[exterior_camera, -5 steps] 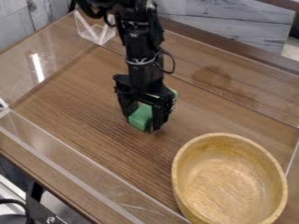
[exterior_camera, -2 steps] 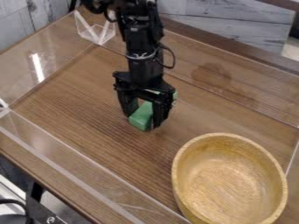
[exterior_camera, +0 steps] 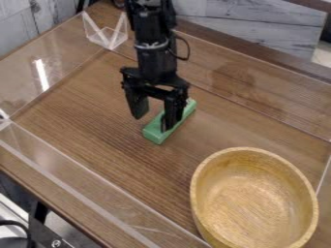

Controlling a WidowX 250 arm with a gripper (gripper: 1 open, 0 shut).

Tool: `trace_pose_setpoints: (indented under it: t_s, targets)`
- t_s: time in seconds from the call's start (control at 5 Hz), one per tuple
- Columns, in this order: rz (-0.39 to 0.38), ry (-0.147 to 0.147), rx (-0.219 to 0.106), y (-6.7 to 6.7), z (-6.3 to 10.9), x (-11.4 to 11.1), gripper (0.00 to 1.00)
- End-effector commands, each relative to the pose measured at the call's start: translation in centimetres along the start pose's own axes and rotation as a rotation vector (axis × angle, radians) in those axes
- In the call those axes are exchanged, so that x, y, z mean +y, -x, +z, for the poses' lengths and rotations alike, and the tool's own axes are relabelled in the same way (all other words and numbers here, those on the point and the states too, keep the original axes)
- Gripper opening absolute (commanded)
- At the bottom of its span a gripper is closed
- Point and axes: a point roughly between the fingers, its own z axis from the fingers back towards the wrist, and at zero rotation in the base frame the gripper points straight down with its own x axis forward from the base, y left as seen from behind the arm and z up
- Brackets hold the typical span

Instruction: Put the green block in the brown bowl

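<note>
The green block (exterior_camera: 167,128) lies flat on the wooden table, angled toward the back right. My gripper (exterior_camera: 154,113) hangs just above its left part, pointing straight down. The jaws are open and nothing is held between them. One black finger (exterior_camera: 173,108) stands in front of the block's middle and hides a little of it. The brown bowl (exterior_camera: 198,190) sits empty at the front right, a short way from the block.
Low clear plastic walls (exterior_camera: 52,68) ring the wooden table (exterior_camera: 91,126). A clear angular piece (exterior_camera: 101,34) stands at the back behind the arm. The table's front edge drops off at the lower left.
The gripper has lifted off the green block and drifted slightly left, still open. The block stays on the table and more of its length now shows.
</note>
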Motion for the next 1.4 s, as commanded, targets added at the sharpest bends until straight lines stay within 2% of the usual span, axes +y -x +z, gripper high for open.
trace_pose_setpoints:
  t_s: [0.0,1.2]
  targets:
    - [0.002,-0.01,-0.082,-0.9,3.7,0.5,1.0]
    - [0.042,0.016,-0.096,-2.1,3.2,2.5,1.0]
